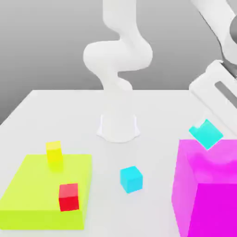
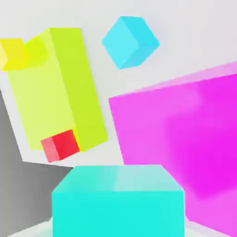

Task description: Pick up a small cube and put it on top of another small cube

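The table is white, and the arm stands on it behind the magenta block, toward the exterior view's left. The upper part of the arm is cut off by the frame, and so is the block on the exterior view's right and at the bottom.

The lime slab lies flat, well apart from the block on the exterior view's left. On it sit a yellow cube at the far side and a red cube at the near side.

The gripper is closed on a cyan cube and holds it in the air, just above the far top edge of the block. The fingers themselves are hard to make out – white on white, and partly cut off by the frame. This held cube is tilted, one corner pointing down; being a cube, it has no long axis. In the hand view it is close to the camera and cut off at the bottom.

The second cyan cube rests flat on the table between the slab and the block – touching neither.
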